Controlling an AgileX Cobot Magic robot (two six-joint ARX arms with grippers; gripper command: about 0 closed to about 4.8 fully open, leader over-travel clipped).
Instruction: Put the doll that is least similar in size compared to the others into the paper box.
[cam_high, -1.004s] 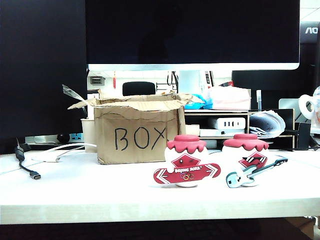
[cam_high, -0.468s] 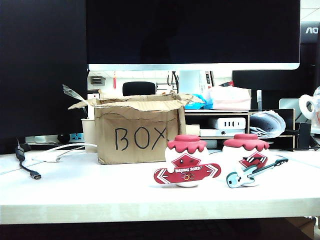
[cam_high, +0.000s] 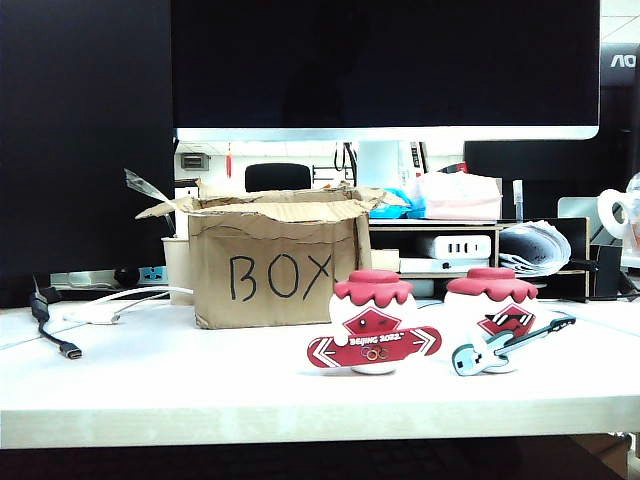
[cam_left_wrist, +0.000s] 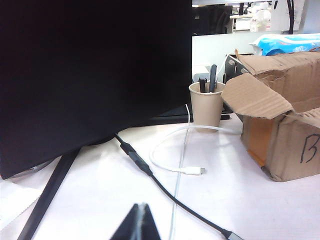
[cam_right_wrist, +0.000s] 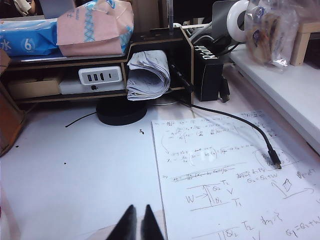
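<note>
The paper box (cam_high: 275, 265) stands on the white table left of centre, brown with ragged torn flaps and "BOX" written on its front; the left wrist view shows its corner (cam_left_wrist: 285, 145). The doll is out of view in every frame. In front of the box to the right stand two larger white red-capped dolls, one with a red snowboard (cam_high: 372, 325) and one with a blue guitar (cam_high: 497, 320). My left gripper (cam_left_wrist: 139, 207) is shut and empty over the table, well away from the box. My right gripper (cam_right_wrist: 139, 208) is shut and empty beside a written sheet. Neither gripper shows in the exterior view.
A large dark monitor (cam_high: 385, 65) fills the back. A paper cup with pens (cam_left_wrist: 206, 105) stands by the box, with a black cable (cam_left_wrist: 150, 172) and a white cable (cam_left_wrist: 192, 170) on the table. A handwritten sheet (cam_right_wrist: 235, 175) and a wooden shelf organiser (cam_right_wrist: 100, 65) lie on the right.
</note>
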